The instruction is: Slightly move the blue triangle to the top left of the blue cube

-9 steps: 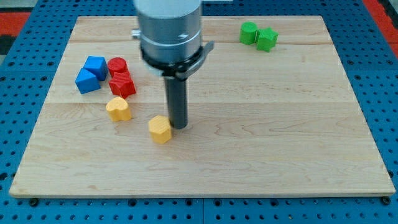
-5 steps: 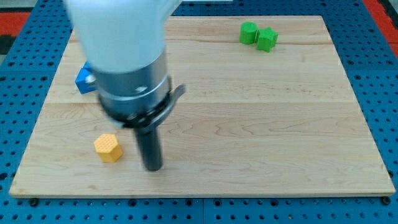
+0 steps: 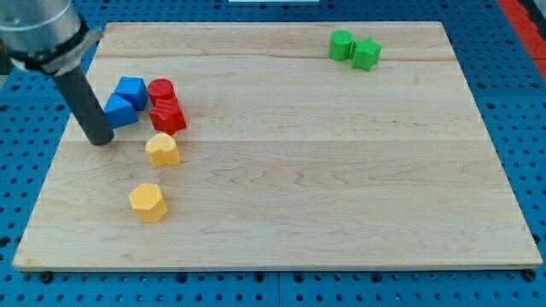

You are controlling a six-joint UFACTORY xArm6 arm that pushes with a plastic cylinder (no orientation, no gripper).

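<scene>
Surface: pale wooden board (image 3: pixel 341 170) on blue perforated bench, grain running left-right.
Arm: comes in from view's top-left corner, dark rod slanting down to board; no gripper, nothing held, pushes only.
Tip: my tip (image 3: pixel 101 141) just left of and below small blue triangle block (image 3: pixel 119 111), close to or touching its lower-left edge; cannot tell which.
Target pair: triangle touching blue cube (image 3: pixel 131 89), at cube's lower left.
Placement logic: tip below triangle, likely set for a short upward nudge to cube's top left.
Neighbours: two red blocks (image 3: pixel 165 104) crowd cube's right; don't shove rightward.
Others: two yellow blocks (image 3: pixel 153 175) below, two green blocks (image 3: pixel 355 49) at top right.
</scene>
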